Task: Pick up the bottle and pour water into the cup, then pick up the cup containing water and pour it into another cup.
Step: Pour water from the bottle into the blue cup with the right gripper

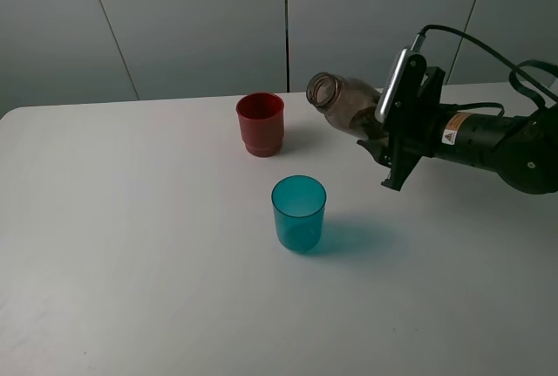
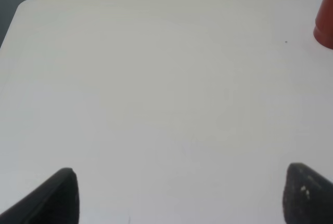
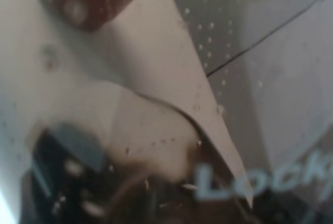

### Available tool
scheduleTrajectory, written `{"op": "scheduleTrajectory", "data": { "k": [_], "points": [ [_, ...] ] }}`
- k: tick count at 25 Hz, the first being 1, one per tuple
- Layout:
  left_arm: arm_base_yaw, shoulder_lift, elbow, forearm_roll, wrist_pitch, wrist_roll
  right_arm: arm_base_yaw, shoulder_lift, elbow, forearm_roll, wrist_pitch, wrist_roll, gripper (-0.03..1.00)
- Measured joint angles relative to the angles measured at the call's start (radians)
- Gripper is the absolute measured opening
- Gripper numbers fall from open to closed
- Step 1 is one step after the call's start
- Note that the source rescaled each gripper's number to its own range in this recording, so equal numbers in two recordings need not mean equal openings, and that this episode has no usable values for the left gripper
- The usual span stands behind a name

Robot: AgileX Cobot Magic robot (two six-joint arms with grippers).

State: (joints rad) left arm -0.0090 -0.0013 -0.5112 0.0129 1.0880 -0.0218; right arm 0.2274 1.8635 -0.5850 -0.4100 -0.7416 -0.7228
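The smoky bottle (image 1: 340, 97) was held tipped sideways above the surface (image 1: 131, 236), clamped in the right end effector (image 1: 377, 125) — beside the red cup (image 1: 260, 123), behind the teal tumbler (image 1: 298, 212) — with the left end effector (image 2: 179, 195) spread apart.

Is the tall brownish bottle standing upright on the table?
No, the bottle is held tipped nearly sideways in the right gripper, above the table.

1. Pale letters (image 3: 250, 180) reading "LOCK", cut off at the edge of the right wrist view, stand on the translucent wall of the bottle (image 3: 171, 141).
2. An orange-and-white sticker (image 1: 450, 130) sits on the right arm (image 1: 488, 140); its print is too small to read.
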Motion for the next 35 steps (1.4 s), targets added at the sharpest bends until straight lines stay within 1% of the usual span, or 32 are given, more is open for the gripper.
{"op": "scheduleTrajectory", "data": {
  "k": [6,13,15,22,35],
  "points": [
    [0.0,0.0,0.0,0.0,0.0,0.0,0.0,0.0,0.0,-0.004,0.002,-0.091,0.0],
    [0.0,0.0,0.0,0.0,0.0,0.0,0.0,0.0,0.0,-0.008,0.002,-0.279,0.0],
    [0.0,0.0,0.0,0.0,0.0,0.0,0.0,0.0,0.0,-0.008,0.002,-0.311,0.0],
    [0.0,0.0,0.0,0.0,0.0,0.0,0.0,0.0,0.0,-0.006,0.002,-0.389,0.0],
    [0.0,0.0,0.0,0.0,0.0,0.0,0.0,0.0,0.0,0.001,0.0,-0.414,0.0]
  ]
}}
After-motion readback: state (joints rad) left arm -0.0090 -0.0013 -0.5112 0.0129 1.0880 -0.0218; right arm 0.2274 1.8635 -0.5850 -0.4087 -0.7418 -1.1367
